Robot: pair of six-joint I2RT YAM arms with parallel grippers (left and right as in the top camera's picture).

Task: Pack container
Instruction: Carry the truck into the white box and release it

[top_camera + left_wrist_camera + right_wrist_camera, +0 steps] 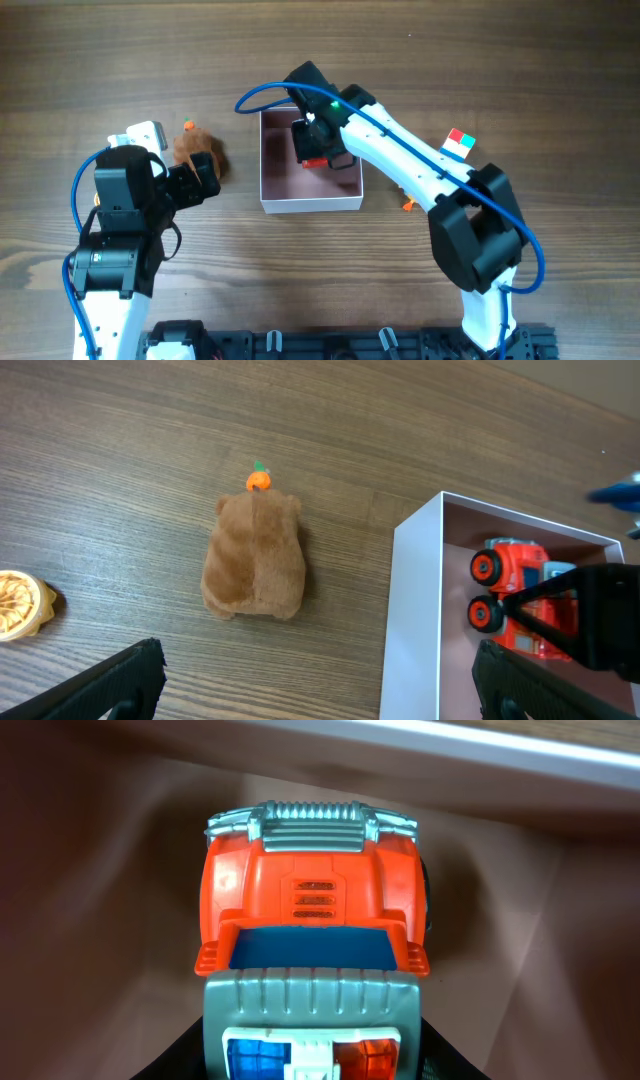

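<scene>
The container (310,203) is a square white-walled box with a dusty-pink floor at the table's middle. My right gripper (318,140) reaches into it and is shut on a red-orange toy truck (310,910) with a grey roof and blue and red lights, over the pink floor (90,930). The truck also shows in the left wrist view (512,595), inside the container (412,620). A brown plush toy (253,555) with a small orange top (258,481) lies left of the container. My left gripper (320,690) is open and empty, high above the table.
A red, blue and white cube (460,143) lies right of the container, and a small orange piece (408,205) lies near its front right corner. A yellow round piece (20,603) lies left of the plush.
</scene>
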